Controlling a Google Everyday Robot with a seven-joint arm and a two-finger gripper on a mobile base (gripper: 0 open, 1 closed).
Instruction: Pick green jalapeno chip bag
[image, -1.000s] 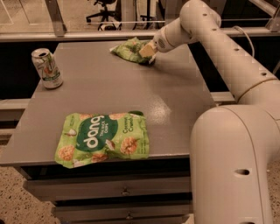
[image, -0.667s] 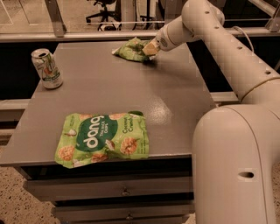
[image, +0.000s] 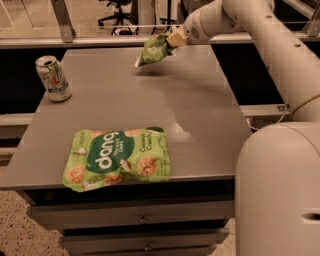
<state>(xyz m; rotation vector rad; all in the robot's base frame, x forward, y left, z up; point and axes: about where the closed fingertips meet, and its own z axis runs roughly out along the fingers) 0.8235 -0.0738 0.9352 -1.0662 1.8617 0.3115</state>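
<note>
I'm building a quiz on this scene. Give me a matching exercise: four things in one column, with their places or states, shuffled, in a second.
1. green jalapeno chip bag
2. lime-green dang bag
3. can
4. gripper

A. upright, far left of the table
B. shut on a bag's upper end, over the far edge
C. hanging, held by its upper end
D. flat near the front edge

Pairs: 1-C, 2-D, 3-A, 4-B

The glossy, crinkled green jalapeno chip bag (image: 154, 50) is held by a smooth plastic gripper (image: 176, 38) over the matt table's (image: 200, 110) far end.
</note>
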